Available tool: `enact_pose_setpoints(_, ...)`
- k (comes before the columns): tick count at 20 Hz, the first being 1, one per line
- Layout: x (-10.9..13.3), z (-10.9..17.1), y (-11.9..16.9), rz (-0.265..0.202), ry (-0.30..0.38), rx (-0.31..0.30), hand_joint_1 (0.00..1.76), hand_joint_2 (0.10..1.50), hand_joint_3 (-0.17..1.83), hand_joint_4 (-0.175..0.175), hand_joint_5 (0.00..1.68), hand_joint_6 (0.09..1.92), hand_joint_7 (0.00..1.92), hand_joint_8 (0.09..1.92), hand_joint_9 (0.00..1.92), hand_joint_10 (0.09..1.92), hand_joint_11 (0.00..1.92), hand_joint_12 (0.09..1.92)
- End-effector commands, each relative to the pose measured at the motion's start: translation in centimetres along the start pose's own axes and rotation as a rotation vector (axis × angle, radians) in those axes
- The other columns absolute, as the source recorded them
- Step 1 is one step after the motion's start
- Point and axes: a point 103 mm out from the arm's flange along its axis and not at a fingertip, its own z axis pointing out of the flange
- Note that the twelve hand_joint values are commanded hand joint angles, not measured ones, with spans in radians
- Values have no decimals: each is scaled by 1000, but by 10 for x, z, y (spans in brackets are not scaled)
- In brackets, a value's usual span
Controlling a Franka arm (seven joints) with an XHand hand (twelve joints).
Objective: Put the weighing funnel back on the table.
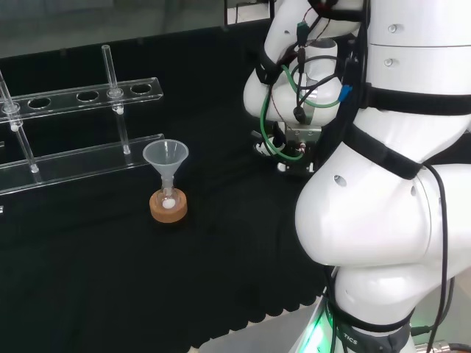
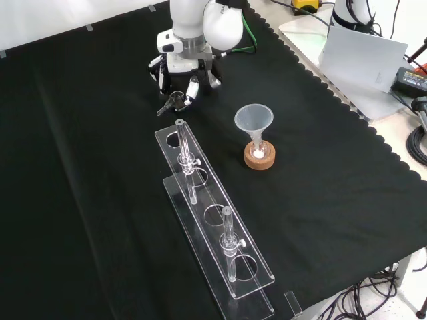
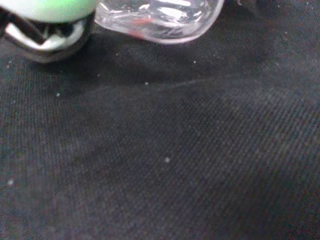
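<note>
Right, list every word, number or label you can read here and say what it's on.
Arm's dark base band, head view: a little white lettering, partly cut off, too small to read.
Funnel, cork ring, clear rack, weighing funnel: no print visible.
Black box at the front view's right edge: any marking is too small to read.

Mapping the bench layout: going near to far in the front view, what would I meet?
Nearer clear glass test tube in the clear plastic rack, farther clear glass test tube, clear cone-shaped funnel in a small flask on a cork ring, black and white hand.
</note>
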Motion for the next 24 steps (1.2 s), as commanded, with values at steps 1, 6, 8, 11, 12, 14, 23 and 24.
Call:
enact_pose_setpoints(1,0,-33,-3,-48,-52,127,839,466,561,97,770,87,1203,87,1120,87,290,1413)
enact_pose_setpoints(6,10,-68,-10,-105,-100,163,710,486,509,86,555,87,953,87,902,87,98,1493)
enact_pose_setpoints(8,16,-81,-14,-121,-106,167,684,493,492,86,530,87,916,87,870,87,68,1508)
enact_pose_setpoints(11,25,-102,-17,-145,-112,175,652,501,469,83,499,87,864,87,832,87,40,1519)
enact_pose_setpoints(12,28,-109,-19,-154,-115,178,638,504,459,81,488,87,847,87,820,87,32,1523)
enact_pose_setpoints(14,34,-121,-22,-184,-124,166,618,512,436,79,471,87,819,87,795,87,16,1530)
enact_pose_setpoints(23,66,-176,-48,-306,-92,98,584,524,392,72,442,87,771,87,748,87,0,1532)
enact_pose_setpoints(24,69,-184,-52,-316,-78,88,583,525,390,71,441,87,770,87,747,87,0,1532)
